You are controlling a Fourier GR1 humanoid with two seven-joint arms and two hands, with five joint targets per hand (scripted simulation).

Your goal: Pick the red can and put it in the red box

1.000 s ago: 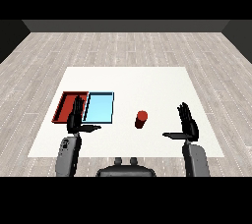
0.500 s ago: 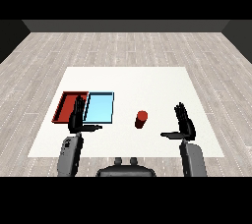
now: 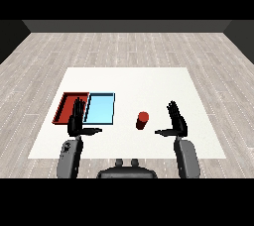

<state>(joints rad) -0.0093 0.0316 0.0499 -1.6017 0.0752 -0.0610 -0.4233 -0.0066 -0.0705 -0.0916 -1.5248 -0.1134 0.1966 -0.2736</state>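
Closer to the red can [image 3: 142, 120] now — right hand [image 3: 177, 123] open, apart.

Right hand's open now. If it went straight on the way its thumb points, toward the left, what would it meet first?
Most likely the red can. The right hand stands open just right of it, thumb aimed leftward at about the can's base, bare table between them. Depth from this single view is uncertain, so it could pass slightly in front.

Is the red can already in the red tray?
No, the red can stands on the table to the right of the blue tray, well apart from the red tray.
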